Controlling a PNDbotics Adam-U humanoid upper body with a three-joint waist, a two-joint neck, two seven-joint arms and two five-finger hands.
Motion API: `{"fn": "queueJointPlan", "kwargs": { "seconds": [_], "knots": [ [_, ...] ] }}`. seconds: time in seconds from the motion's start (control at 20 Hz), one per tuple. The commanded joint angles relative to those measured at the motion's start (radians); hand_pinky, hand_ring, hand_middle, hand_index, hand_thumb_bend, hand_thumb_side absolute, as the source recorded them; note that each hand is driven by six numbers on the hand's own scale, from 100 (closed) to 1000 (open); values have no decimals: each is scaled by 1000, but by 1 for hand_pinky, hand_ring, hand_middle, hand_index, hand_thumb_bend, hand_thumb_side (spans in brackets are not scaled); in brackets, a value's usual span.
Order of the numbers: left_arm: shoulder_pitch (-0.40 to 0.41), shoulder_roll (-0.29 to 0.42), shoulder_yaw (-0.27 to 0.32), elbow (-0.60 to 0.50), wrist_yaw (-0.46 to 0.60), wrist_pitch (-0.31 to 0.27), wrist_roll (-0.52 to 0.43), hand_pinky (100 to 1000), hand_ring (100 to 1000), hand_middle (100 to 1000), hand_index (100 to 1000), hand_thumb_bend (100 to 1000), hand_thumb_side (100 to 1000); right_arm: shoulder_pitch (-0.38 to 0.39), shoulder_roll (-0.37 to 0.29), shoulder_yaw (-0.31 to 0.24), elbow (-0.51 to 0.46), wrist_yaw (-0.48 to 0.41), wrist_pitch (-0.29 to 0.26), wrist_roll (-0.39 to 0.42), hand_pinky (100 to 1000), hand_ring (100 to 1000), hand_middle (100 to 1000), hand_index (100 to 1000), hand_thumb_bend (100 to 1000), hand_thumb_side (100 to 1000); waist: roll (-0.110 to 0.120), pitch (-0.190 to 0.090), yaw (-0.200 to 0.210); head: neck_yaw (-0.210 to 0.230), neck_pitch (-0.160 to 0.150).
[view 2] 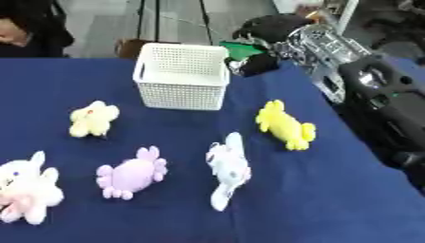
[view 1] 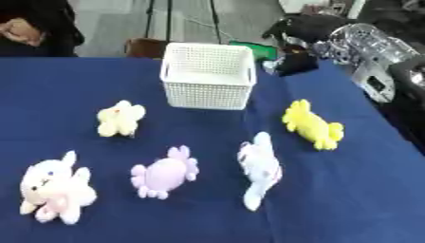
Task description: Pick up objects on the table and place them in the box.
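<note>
The yellow candy-shaped plush (view 1: 313, 124) at centre right looks soft and light, best grasped round its middle. The white basket (view 1: 207, 76) stands upper centre. At upper right, the right hand (view 2: 259, 27) looks blurred; I cannot tell its fingers.

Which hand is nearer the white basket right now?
Right. The right hand hangs just beyond the far right corner of the basket, not touching it; the left hand shows in neither view.

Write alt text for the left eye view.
Five plush toys lie on a blue table before a white basket: bright yellow, pale yellow, purple, light blue, white-pink. The robot's right arm reaches from upper right.
</note>
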Motion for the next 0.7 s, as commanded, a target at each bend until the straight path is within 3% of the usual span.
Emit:
{"fn": "queueJointPlan", "kwargs": {
  "seconds": [0.05,0.3,0.7],
  "knots": [
    [-7,23,0,-18,5,-67,59,784,864,880,904,100,749,2,-57,0,-36,-29,36,17,934,981,896,989,348,990,4,-28,-2,0,3],
    [-7,23,-1,-18,6,-67,58,784,868,880,899,100,746,38,-95,12,-90,-67,94,38,948,993,893,984,385,964,6,-28,-5,1,4],
    [-10,21,-1,-18,10,-66,58,783,870,879,893,100,740,132,-196,19,-242,-181,213,101,942,984,881,974,366,939,4,-25,-12,8,-1]
  ]
}}
